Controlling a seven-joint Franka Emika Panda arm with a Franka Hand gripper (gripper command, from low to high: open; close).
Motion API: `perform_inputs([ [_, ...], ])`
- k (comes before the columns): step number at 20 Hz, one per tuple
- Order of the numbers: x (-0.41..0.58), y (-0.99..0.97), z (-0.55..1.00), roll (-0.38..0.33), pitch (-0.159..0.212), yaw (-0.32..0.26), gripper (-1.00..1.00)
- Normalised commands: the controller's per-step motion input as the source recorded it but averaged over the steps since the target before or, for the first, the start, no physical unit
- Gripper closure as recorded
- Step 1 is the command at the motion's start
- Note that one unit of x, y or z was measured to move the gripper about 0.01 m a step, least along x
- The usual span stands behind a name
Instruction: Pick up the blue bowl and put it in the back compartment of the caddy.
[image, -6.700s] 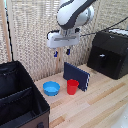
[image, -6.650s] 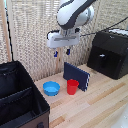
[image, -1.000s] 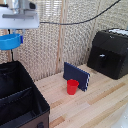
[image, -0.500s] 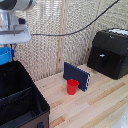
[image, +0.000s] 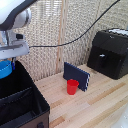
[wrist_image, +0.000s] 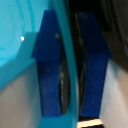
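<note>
The blue bowl hangs at the exterior view's left edge, partly cut off, with my gripper shut on its rim. It sits low over the back compartment of the black caddy, about level with the caddy's top edge. The wrist view shows the bowl as a bright cyan-blue surface. Its rim runs between my two blue fingers, and my gripper is clamped on that rim. Dark caddy wall lies behind.
A small red cup stands on the wooden table in front of a dark-blue flat box propped upright. A black boxy machine with a front handle sits at the exterior view's right. A cable hangs before the woven screen.
The bowl has left the table beside the red cup. Over the last second my gripper has carried it down towards the caddy's back cell, slightly to the exterior view's left.
</note>
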Motion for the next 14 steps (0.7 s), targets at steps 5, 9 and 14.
perform_inputs([
  [5, 0.234, -0.38, 0.67, 0.093, -0.025, 0.119, -1.0],
  [9, 0.303, -0.66, 0.49, 0.04, -0.226, 0.136, -1.0],
  [14, 0.351, -0.59, 0.29, 0.007, -0.295, 0.133, -1.0],
])
